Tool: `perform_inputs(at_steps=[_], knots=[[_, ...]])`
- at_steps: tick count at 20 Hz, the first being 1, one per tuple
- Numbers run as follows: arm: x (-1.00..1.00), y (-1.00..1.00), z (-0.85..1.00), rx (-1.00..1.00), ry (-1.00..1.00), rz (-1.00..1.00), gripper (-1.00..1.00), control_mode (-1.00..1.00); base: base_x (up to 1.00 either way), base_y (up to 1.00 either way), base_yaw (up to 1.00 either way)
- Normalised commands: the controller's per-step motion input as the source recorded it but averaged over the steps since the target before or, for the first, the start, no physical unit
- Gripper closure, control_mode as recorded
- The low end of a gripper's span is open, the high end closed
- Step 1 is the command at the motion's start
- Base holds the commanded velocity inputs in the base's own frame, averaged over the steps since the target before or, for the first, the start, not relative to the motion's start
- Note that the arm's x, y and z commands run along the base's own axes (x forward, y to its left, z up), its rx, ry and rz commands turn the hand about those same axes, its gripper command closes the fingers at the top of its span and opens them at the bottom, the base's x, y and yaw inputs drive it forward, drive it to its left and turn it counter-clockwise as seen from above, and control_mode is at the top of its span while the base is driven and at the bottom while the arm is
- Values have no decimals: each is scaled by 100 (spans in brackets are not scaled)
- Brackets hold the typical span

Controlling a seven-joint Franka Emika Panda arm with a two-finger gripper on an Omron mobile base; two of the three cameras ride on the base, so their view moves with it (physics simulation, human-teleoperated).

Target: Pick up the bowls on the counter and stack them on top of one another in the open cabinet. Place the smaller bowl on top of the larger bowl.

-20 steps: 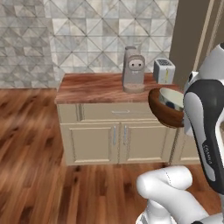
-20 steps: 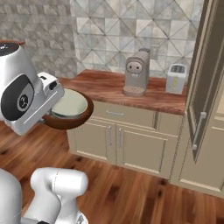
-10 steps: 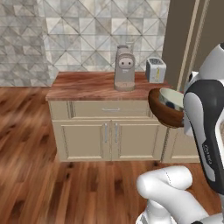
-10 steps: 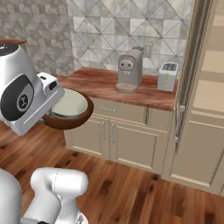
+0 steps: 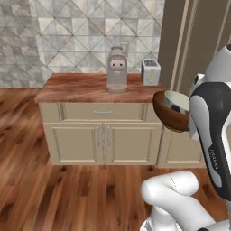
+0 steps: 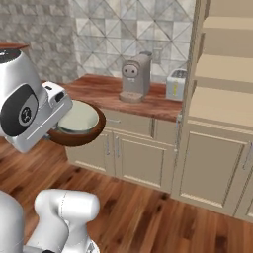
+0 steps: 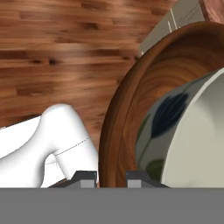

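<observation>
The brown bowl (image 6: 79, 136) was carried in the air beside the arm, the pale bowl (image 6: 78, 120) already nested inside it. In the hand view the gripper (image 7: 111, 178) was clamped on the brown bowl's thick rim, one fingertip on each side. Against the earlier pictures the whole scene had slid sideways: the base was driving, and the open cabinet (image 6: 225, 106) now stood in fuller view beside the counter (image 6: 109, 94). Judged: transport underway, shelf placement outstanding
</observation>
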Motion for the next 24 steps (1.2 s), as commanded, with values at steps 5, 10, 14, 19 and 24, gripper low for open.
perform_inputs(at_steps=[5, 10, 14, 19, 24], knots=[[0, 0, 0, 0, 0, 0, 100, 100, -31, -52, 6], [0, 0, 0, 0, 0, 0, 100, 100, -30, -52, 5], [0, 0, 0, 0, 0, 0, 100, 100, -26, -53, 4], [0, 0, 0, 0, 0, 0, 100, 100, -25, -54, 4], [0, 0, 0, 0, 0, 0, 100, 100, -21, -51, 3]])
